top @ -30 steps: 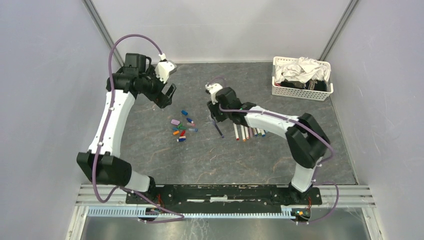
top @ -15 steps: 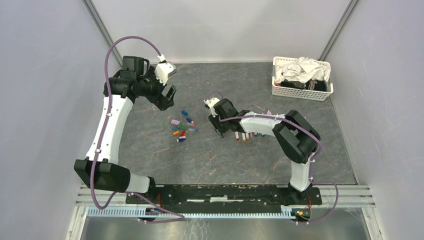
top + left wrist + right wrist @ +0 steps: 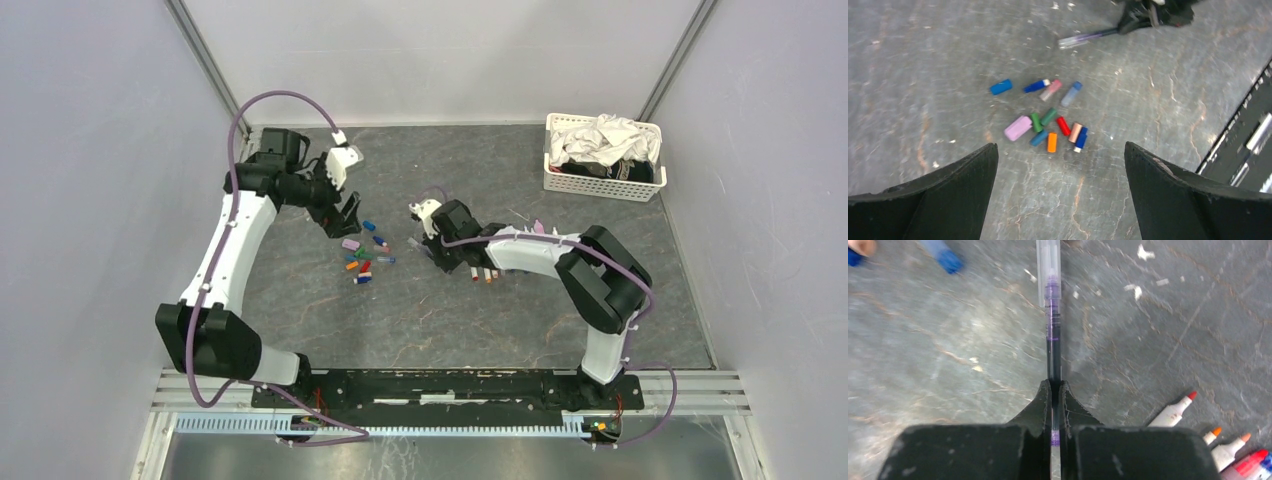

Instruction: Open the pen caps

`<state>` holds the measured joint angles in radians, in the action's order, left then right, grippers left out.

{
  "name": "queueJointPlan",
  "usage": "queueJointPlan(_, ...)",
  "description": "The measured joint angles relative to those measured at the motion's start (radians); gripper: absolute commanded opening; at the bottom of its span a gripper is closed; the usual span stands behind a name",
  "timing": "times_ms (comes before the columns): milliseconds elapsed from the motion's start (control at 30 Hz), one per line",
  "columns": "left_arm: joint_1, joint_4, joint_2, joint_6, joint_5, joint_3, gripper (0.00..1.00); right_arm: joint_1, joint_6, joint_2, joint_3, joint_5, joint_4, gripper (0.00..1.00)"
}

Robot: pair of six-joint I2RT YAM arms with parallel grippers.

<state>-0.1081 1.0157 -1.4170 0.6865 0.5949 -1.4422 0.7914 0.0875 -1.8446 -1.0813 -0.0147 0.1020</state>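
Although loose caps lie heaped on the table near a row of bared markers, one purple pen — clamped in the right gripper — has its clear cap on, with the left gripper spread wide above the heap.

Plain pale walls enclose a dark grey veined tabletop with metal corner posts under even light

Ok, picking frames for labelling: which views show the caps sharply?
Left wrist: pen caps crisp, colours distinct. Right wrist: purple pen sharp, the blue cap at top left smeared. Top external: evenly lit, no glare, caps only tiny specks.
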Motion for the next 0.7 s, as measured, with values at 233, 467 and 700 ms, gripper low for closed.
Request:
queueJointPlan(233, -0.044, 0.014, -0.012, 0.198, 0.064, 0.095, 1.0, -0.047, -0.006, 0.021, -0.174, 0.25, 0.137, 0.0)
queueJointPlan(467, -0.108, 0.076, -0.082, 0.379, 0.084, 0.093, 1.0, -0.097, 0.023, 0.07, -0.215, 0.611, 0.199, 0.0)
queueJointPlan(700, -0.239, 0.152, -0.083, 0.523, 0.059, 0.024, 0.99, -0.095, 0.097, 0.116, -0.194, 0.843, 0.216, 0.0)
